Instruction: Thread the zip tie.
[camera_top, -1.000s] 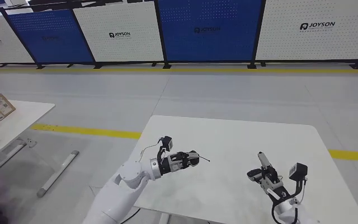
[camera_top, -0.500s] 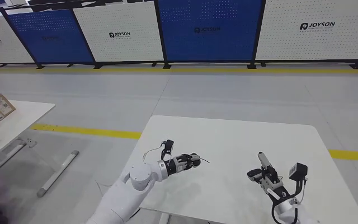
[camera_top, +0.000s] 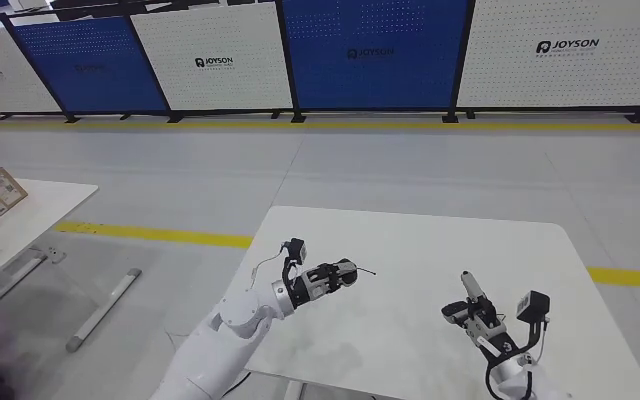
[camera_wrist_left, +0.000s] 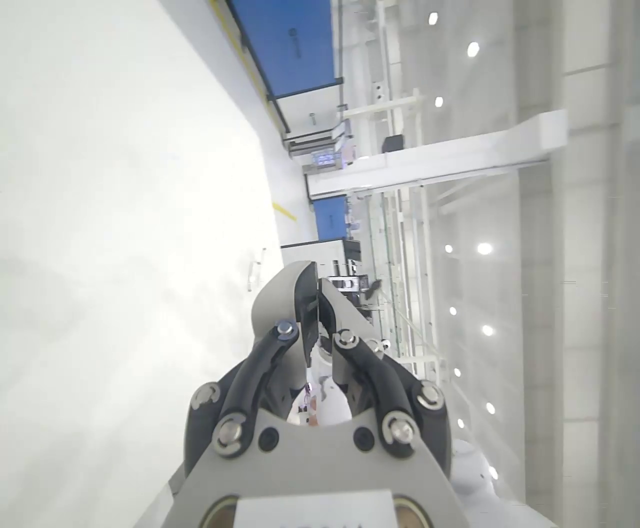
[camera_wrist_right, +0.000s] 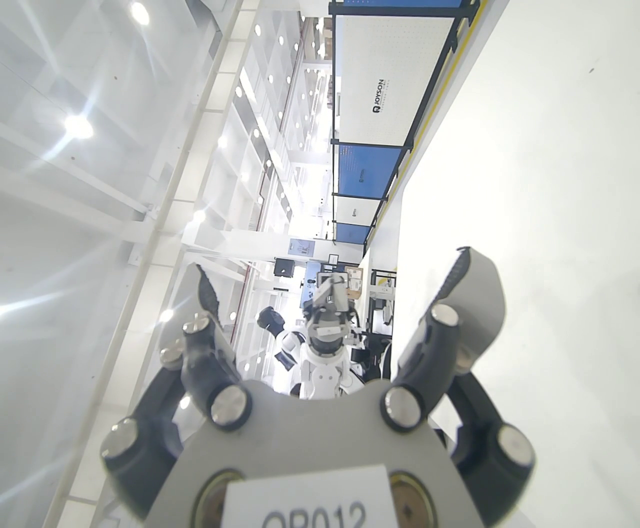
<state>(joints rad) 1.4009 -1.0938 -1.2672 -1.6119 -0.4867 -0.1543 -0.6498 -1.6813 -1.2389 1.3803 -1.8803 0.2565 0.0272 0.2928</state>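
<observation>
1. Locate the left tool (camera_top: 348, 269) over the left part of the white surface (camera_top: 450, 240), pointing toward the middle of the surface.
2. Note its fingers (camera_wrist_left: 272, 300) pressed together, pinching one end of the zip tie (camera_top: 364, 270).
3. Trace the zip tie as a thin black strip projecting from the fingertips toward the middle of the surface.
4. Locate the right tool (camera_top: 468, 292) over the front right part of the surface, well apart from the left tool and from the zip tie.
5. Note its fingers (camera_wrist_right: 470, 280) spread wide apart.
6. Find blue and white perforated panels (camera_top: 370, 50) across the floor behind the surface, beyond a yellow floor line (camera_top: 150, 234).
</observation>
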